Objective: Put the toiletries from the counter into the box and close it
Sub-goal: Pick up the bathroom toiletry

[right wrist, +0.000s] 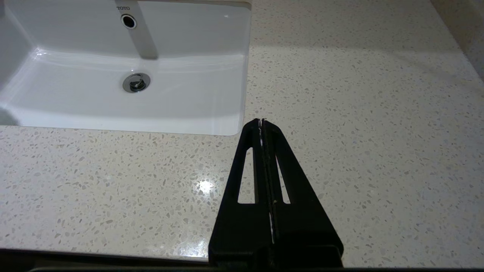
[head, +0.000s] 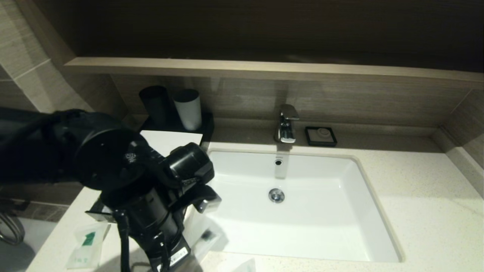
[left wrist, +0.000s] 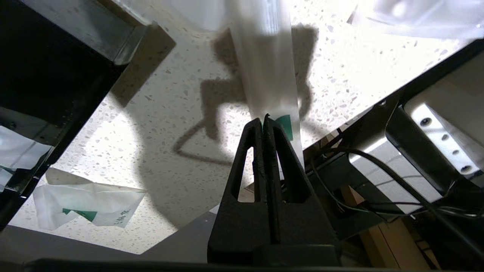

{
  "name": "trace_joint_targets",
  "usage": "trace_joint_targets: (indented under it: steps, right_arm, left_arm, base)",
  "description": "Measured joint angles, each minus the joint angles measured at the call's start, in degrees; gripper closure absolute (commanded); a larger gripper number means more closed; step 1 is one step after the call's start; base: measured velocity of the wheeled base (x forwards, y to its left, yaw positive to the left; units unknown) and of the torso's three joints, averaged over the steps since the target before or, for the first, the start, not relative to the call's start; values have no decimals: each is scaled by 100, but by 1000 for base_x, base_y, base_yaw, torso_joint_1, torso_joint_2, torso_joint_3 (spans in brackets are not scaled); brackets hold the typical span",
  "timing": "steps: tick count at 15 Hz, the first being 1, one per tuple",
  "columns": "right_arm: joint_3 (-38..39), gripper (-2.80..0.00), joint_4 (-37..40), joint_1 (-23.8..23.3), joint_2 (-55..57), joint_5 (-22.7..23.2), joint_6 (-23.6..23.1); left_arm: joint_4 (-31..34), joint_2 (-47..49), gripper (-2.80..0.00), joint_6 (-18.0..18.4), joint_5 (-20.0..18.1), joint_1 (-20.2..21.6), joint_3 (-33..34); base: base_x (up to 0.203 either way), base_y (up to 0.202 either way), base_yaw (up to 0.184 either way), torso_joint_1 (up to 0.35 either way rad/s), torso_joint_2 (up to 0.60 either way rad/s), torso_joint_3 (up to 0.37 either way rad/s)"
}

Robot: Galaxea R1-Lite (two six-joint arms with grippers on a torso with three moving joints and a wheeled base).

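Note:
My left gripper (left wrist: 263,120) is shut on the end of a long translucent sleeve (left wrist: 264,68) with a green mark, holding it above the speckled counter (left wrist: 159,124). The left arm (head: 147,189) covers most of the box; its white top panel (head: 172,136) shows behind the arm, and the black open drawer (left wrist: 49,75) lies close beside the gripper. The sleeve (head: 202,228) hangs at the basin's left edge. A white sachet with a green mark (head: 87,243) (left wrist: 87,206) lies on the counter near the front edge. My right gripper (right wrist: 261,121) is shut and holds nothing, over the counter right of the basin.
The white basin (head: 321,226) fills the middle of the counter, with the faucet (head: 286,122) and a black square soap dish (head: 320,136) behind it. A black cup (head: 155,104) and a white cup (head: 188,109) stand behind the box. Another white packet (head: 245,266) lies at the front edge.

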Motion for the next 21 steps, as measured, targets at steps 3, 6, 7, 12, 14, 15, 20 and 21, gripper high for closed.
trace_joint_targets:
  steps: [3,6,7,12,14,15,20,21]
  right_arm:
    - [0,0,-1,0,0,-1,0]
    - [0,0,0,0,0,-1,0]
    - [0,0,-2,0,-2,-3,0]
    - [0,0,-2,0,-2,-1,0]
    - [0,0,0,0,-2,1,0]
    - [0,0,-2,0,-2,-1,0]
    - [0,0,-2,0,0,-1,0]
    - [0,0,-2,0,0,-1,0]
  left_arm:
    - [72,233,0,-272,196,-149,-196]
    - [114,440,0,-335,376,-305,-377]
    - [122,503,0,-339,392,-331,-433]
    - [161,792,0,-357,565,-378,-601]
    - [161,865,0,-357,568,-378,-633]
    - [157,895,0,-362,567,-380,-640]
    - [151,1029,0,-437,570,-454,-689]
    - [157,1040,0,-457,577,-456,-720]
  base:
    - [0,0,0,0,0,0]
    - [0,0,0,0,0,0]
    - [0,0,0,0,0,0]
    - [0,0,0,0,0,0]
    - [0,0,0,0,0,0]
    - [0,0,0,0,0,0]
    - [0,0,0,0,0,0]
    - [0,0,0,0,0,0]
